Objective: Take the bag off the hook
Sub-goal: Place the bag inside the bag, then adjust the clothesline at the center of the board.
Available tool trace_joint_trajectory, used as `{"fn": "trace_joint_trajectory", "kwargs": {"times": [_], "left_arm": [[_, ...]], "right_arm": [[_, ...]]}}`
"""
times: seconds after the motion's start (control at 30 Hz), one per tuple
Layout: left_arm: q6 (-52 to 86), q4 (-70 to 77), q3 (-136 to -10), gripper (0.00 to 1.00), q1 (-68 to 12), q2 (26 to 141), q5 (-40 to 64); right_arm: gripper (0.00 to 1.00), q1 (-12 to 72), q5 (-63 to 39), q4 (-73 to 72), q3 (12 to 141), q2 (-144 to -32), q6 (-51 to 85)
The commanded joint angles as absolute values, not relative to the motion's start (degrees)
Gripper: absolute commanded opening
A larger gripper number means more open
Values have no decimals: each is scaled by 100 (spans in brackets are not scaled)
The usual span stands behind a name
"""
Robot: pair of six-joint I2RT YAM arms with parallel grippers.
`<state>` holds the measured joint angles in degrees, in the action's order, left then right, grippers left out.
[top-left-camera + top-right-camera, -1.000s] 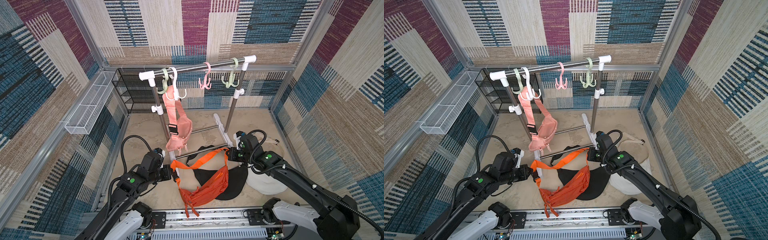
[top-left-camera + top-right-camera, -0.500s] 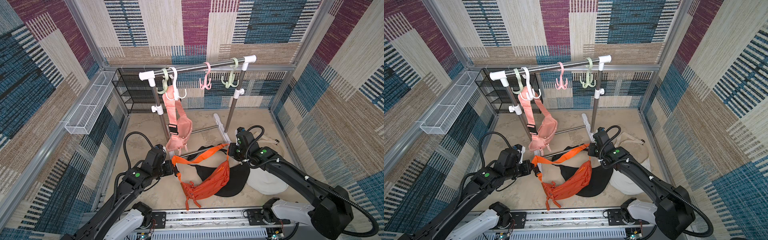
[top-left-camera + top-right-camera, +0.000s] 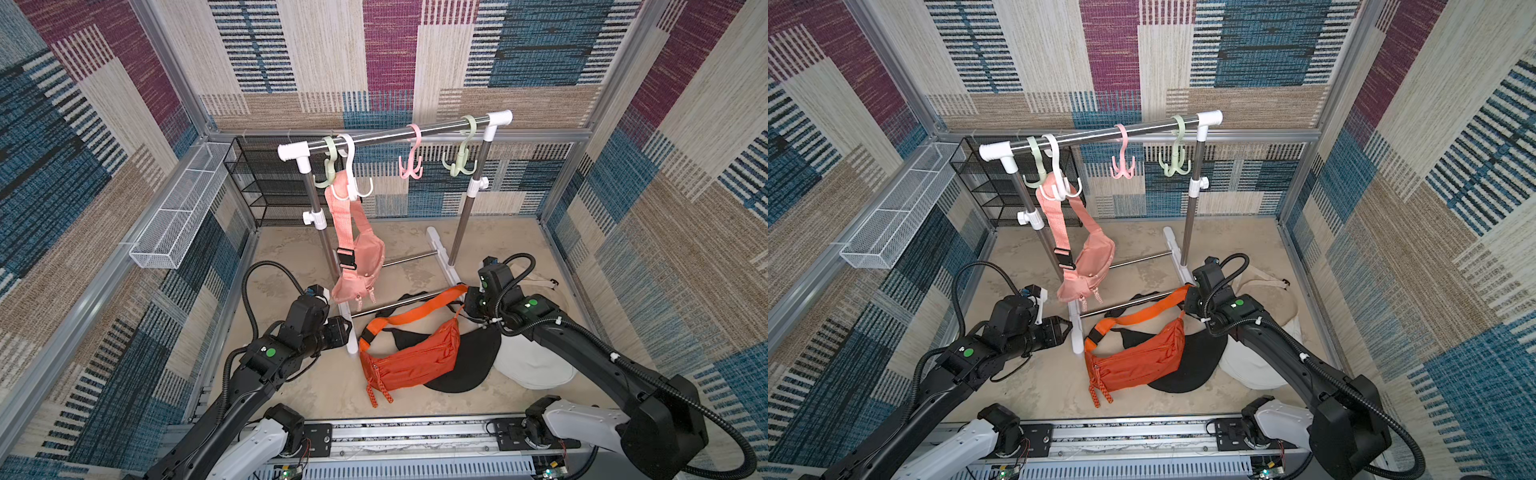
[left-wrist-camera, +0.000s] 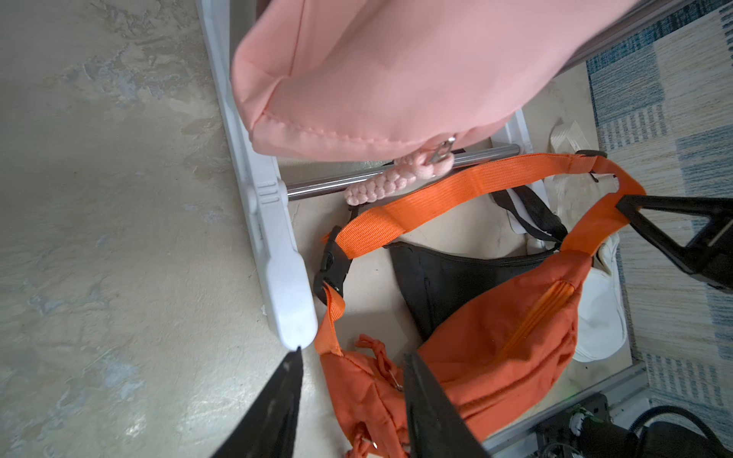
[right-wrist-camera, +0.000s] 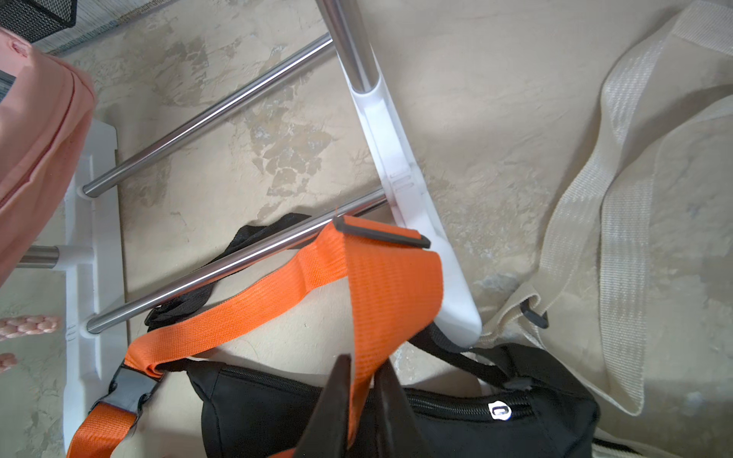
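The orange nylon waist bag lay off the hooks on the beige mottled counter, its pouch partly on top of a black zippered bag. Its orange webbing strap rose from the pouch toward 1 o'clock. There the right claw was closed to a narrow gap with the strap pinched between its two fingers. At 9 o'clock from the pouch the left claw was spread open and gripped nothing, its tips near the white plastic foot of the clothes rack. A cream canvas tote sat at 3 o'clock, just beyond the black bag. At 12 o'clock stood the chrome rack rail. A pink fabric waist bag hung from a white multi-prong hook near the rail's 9 o'clock end. A pink hook and a pale green hook hung bare farther along. Toward 10 o'clock were a black wire shelf and a white mesh basket on the wall.
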<state>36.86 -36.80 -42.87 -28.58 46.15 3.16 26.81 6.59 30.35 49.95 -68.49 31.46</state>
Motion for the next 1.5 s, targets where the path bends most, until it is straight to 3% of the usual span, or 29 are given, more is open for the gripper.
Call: {"fn": "trace_joint_trajectory", "kwargs": {"times": [0.0, 0.13, 0.23, 0.33, 0.5, 0.7, 0.8, 1.1, 1.47], "left_arm": [[3580, -3752, -4336, 45, -2856, 4546, 160], [3521, -3866, -4365, 45, -2856, 4396, 33], [3349, -3984, -4496, 45, -2856, 4258, -50], [3071, -4137, -4784, 44, -2856, 4170, -113], [2621, -4233, -5361, 43, -2856, 4157, -58], [2154, -3754, -5910, 48, -2856, 4206, 162], [1889, -3621, -6268, 53, -2856, 4390, 193], [1358, -3890, -7615, 53, -2856, 5375, 74], [1406, -3568, -8079, 53, -2856, 6169, -119]], "right_arm": [[17, 2616, 786, 3071, 5033, -6862, 3149], [26, 2506, 860, 3150, 5121, -6851, 3077], [49, 2487, 768, 3210, 5268, -6747, 2969], [62, 2487, 738, 3327, 5538, -6531, 2902], [63, 2496, 436, 3239, 6080, -6070, 2522], [65, 2513, -1066, 1802, 6356, -5995, 1817], [66, 2620, -1473, 1267, 6659, -6387, 1504], [68, 2964, -2172, -59, 7711, -7782, 584], [72, 3015, -2744, -1107, 8545, -9593, -138]]}}
